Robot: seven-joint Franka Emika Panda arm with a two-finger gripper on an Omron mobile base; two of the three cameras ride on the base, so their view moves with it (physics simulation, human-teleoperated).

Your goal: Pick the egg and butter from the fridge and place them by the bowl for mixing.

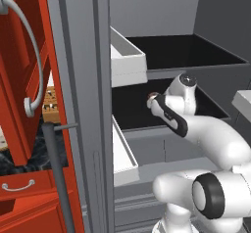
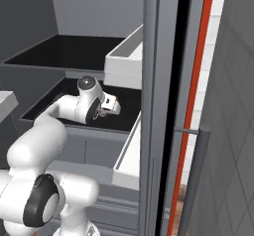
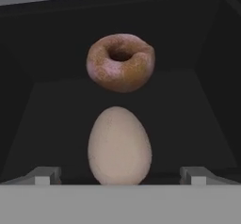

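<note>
Reaching into the fridge for the egg, the first pick of the task.

The white arm's two-finger hand (image 3: pixel 120 175) is hovering wide open and empty inside the tall grey fridge (image 1: pixel 83 104), over its dark middle shelf (image 3: pixel 56 119), with the small brownish-pink oval egg (image 3: pixel 120 145) lying on that shelf, centred between the two dark fingertips (image 3: pixel 43 175) and not yet gripped. A brown sugar-dusted ring doughnut (image 3: pixel 120 62) is sitting just behind it. The next move is likely calling for a short straight advance, then a gentle closing around the egg's sides without nudging it toward the doughnut.
</note>
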